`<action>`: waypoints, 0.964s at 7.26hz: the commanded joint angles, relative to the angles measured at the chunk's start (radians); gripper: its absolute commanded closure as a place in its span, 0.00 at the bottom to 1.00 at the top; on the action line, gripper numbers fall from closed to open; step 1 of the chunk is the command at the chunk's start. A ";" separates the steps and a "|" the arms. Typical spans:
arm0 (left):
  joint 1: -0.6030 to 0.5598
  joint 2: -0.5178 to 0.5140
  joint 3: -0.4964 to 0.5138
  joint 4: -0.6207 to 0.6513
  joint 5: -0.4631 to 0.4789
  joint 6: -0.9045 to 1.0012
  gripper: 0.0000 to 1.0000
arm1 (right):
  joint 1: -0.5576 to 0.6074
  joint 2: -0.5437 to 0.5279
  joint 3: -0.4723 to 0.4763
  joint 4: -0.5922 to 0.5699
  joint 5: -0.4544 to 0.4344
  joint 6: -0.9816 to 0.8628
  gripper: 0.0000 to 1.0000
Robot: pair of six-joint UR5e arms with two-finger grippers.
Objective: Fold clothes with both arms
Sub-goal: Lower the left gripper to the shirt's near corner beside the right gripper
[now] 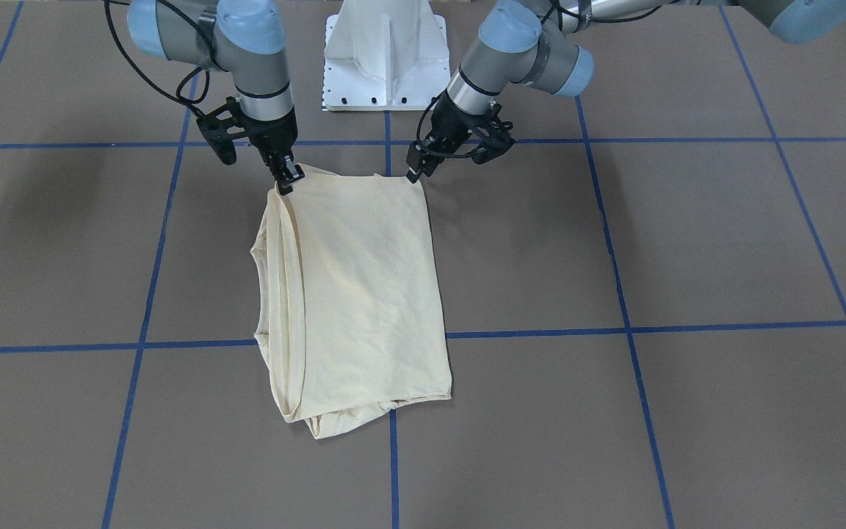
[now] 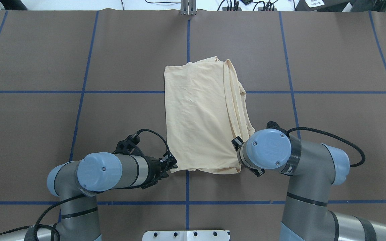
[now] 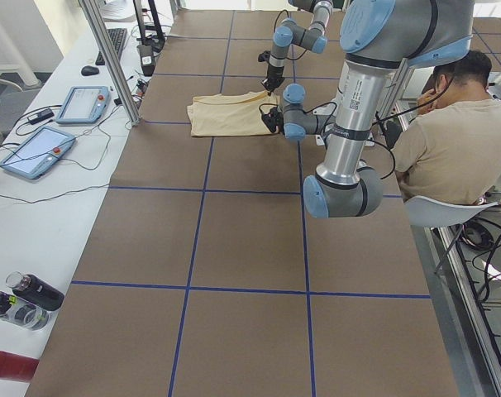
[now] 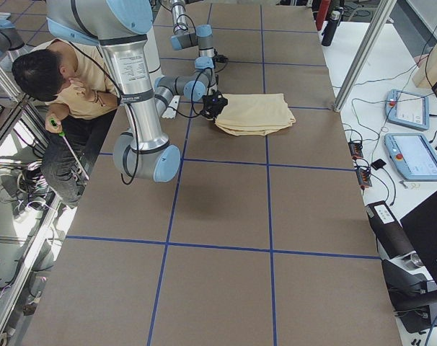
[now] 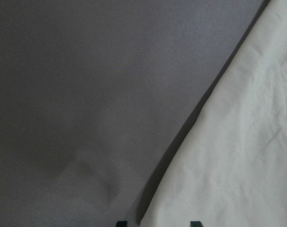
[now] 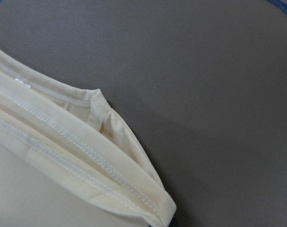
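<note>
The pale cream-yellow T-shirt (image 1: 364, 279) (image 2: 199, 117) lies folded into a tall rectangle on the brown table, plain side up, with layered hems along one long edge (image 6: 63, 151). My left gripper (image 1: 416, 170) (image 2: 173, 164) is low at the shirt's near corner. In the left wrist view its tips (image 5: 157, 223) stand apart, open, with the fabric's edge (image 5: 238, 142) between them. At the other near corner my right gripper (image 1: 288, 180) is pinched shut on the stacked hem layers. In the overhead view its wrist hides the fingers.
The white pedestal base (image 1: 385, 59) stands behind the shirt. A seated person (image 3: 449, 149) (image 4: 60, 86) is beside the robot. A side bench holds tablets (image 3: 35, 149) and bottles (image 3: 19, 302). Metal posts (image 3: 110, 58) rise at the table's edge.
</note>
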 commanded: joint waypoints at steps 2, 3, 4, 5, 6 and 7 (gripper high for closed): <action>0.001 -0.014 0.020 -0.001 0.000 0.003 0.53 | -0.001 0.000 0.000 0.000 0.000 -0.001 1.00; 0.001 -0.014 0.024 -0.001 0.000 0.001 0.61 | -0.001 0.000 0.000 0.000 0.000 0.001 1.00; 0.001 -0.014 0.026 -0.001 0.000 0.000 0.83 | -0.001 0.000 -0.002 0.000 0.000 0.001 1.00; 0.004 -0.011 0.029 -0.003 -0.002 0.009 1.00 | -0.001 0.000 0.000 0.000 0.000 -0.001 1.00; 0.014 -0.012 0.029 -0.003 -0.011 0.013 1.00 | -0.001 0.000 0.000 0.000 0.000 0.001 1.00; 0.013 -0.011 -0.003 0.005 -0.041 0.015 1.00 | 0.001 -0.001 0.004 0.000 0.000 0.001 1.00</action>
